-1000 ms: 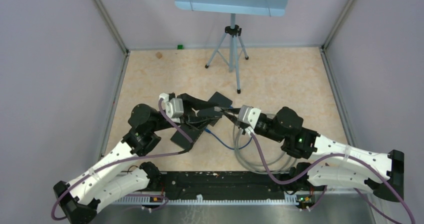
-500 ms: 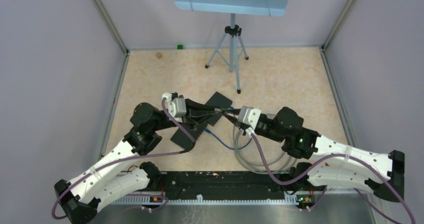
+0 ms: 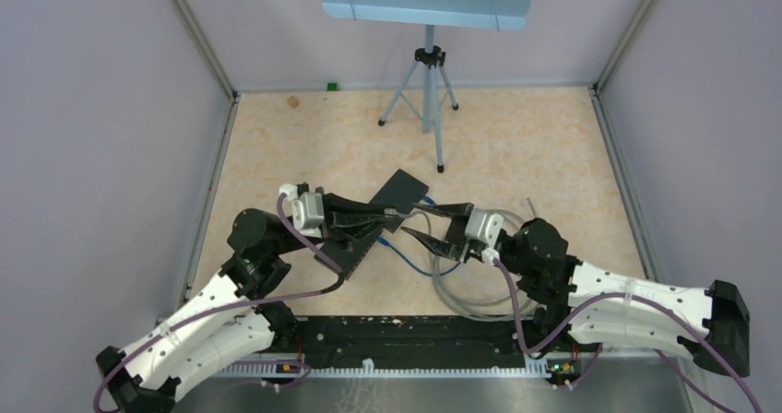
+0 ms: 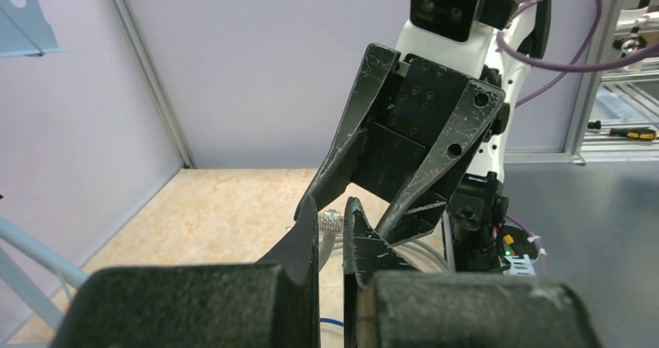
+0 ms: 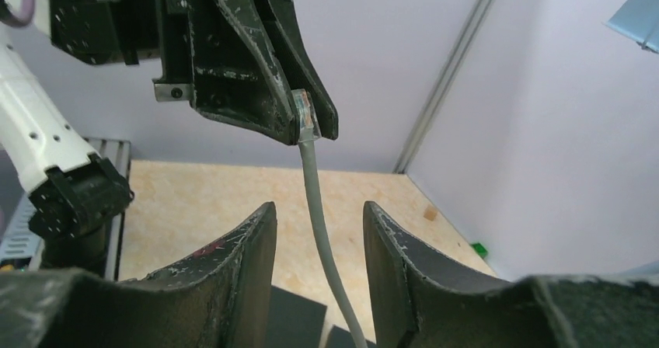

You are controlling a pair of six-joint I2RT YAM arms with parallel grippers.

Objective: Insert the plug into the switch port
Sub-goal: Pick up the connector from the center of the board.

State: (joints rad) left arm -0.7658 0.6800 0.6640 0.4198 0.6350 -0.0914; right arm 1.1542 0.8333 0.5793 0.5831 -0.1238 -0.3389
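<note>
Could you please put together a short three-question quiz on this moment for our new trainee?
1. True or false: the right gripper is clamped on the plug.
2. Which holds the plug? A) left gripper B) right gripper C) neither
3. Fill in: the plug's grey cable hangs between the right gripper's open ____.
Key: 1 false; 2 A; 3 fingers.

Left tool (image 4: 332, 235) pinching plug (image 4: 330, 222); right tool (image 4: 353, 191) spread open just beyond
</note>
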